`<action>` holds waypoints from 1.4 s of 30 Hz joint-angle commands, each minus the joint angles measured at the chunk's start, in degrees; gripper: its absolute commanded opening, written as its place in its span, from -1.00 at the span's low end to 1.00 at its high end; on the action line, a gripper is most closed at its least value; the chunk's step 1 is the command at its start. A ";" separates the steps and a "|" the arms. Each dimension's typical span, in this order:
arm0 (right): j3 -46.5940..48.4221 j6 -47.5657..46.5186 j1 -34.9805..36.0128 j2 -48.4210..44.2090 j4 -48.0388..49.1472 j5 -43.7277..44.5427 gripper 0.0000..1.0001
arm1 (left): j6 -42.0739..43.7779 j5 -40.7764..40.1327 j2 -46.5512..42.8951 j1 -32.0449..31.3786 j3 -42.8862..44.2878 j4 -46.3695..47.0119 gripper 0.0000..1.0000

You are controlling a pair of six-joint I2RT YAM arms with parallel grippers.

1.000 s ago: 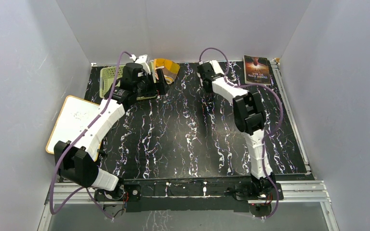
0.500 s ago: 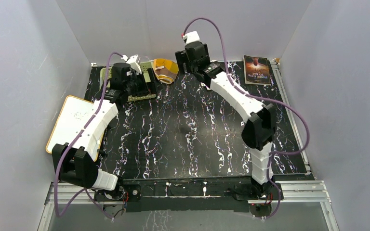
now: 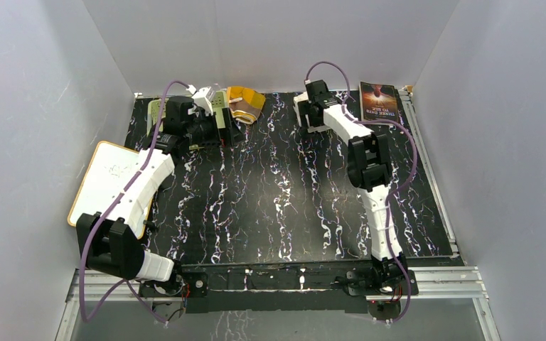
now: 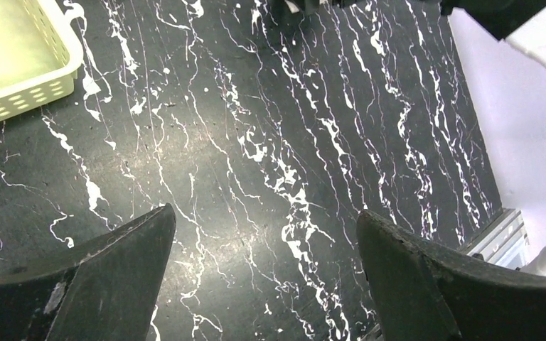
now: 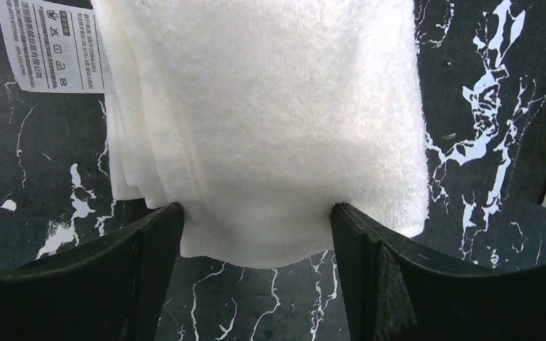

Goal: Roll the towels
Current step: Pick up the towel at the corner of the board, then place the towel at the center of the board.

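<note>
The fingers of our right gripper [image 5: 256,210] stand apart astride the white towel [image 5: 270,106] (seemingly folded) far back on the table [image 3: 270,199]; our left gripper [image 4: 264,212] gapes empty; whether the patterned towel [image 3: 246,101] is rolled we cannot tell.

My left arm [image 3: 138,188] reaches from its folded shoulder toward the far left of the table, and my left gripper [image 4: 263,213] hangs above the surface, tilted downward, with its jaws spread as wide as they go. My right arm [image 3: 373,206] stretches almost straight up the right side, bends at the elbow and leans in toward the far middle. There my right gripper [image 5: 256,209] points steeply down, low over the table, its jaws wide apart and its fingers [image 5: 149,263] flanking the near end of the towel [image 5: 270,106].
</note>
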 commanded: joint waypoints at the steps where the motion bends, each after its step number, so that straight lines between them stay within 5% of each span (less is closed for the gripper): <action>1: 5.98 -0.11 -0.75 1.23 2.09 -5.74 0.40 | 2.41 2.26 -0.41 0.45 0.88 -1.98 0.97; 5: 5.93 1.79 -2.14 3.13 1.37 -10.04 0.20 | 2.56 2.09 -1.19 1.38 0.19 -2.28 0.97; 10: 5.93 4.50 -2.80 3.04 -1.95 -16.36 -1.00 | -2.90 12.62 0.09 9.76 -1.09 -2.49 0.97; 21: 10.38 6.55 18.37 -16.71 -10.07 -14.18 -1.00 | -8.23 13.83 -5.79 27.19 -2.17 -0.63 0.97; 24: 3.81 10.00 17.96 -25.13 -7.37 -12.24 -1.00 | -11.45 16.96 -6.77 27.77 -3.67 3.35 0.97; 27: -13.07 14.60 14.71 -36.69 -2.31 -6.81 -1.00 | -11.96 22.17 -6.72 27.70 -5.09 6.12 0.97; 28: -21.06 17.31 13.07 -42.09 -0.15 -4.03 -0.85 | -12.08 25.25 -6.33 27.45 -5.54 7.00 0.97; 30: -41.39 22.84 7.86 -51.59 5.98 -5.11 0.30 | -10.82 28.48 -5.76 25.85 -6.13 6.25 0.97; 32: -54.94 27.85 1.57 -58.27 10.51 -12.31 0.76 | -7.18 26.94 -5.71 22.24 -6.61 3.08 0.97; 36: -64.69 28.44 -0.29 -61.08 11.20 -16.90 0.89 | -0.99 15.74 -3.79 10.13 -6.99 -4.54 0.97; 42: -65.88 24.86 -0.23 -61.47 7.80 -16.09 0.88 | -7.71 7.80 -0.63 -4.68 -14.12 2.08 0.84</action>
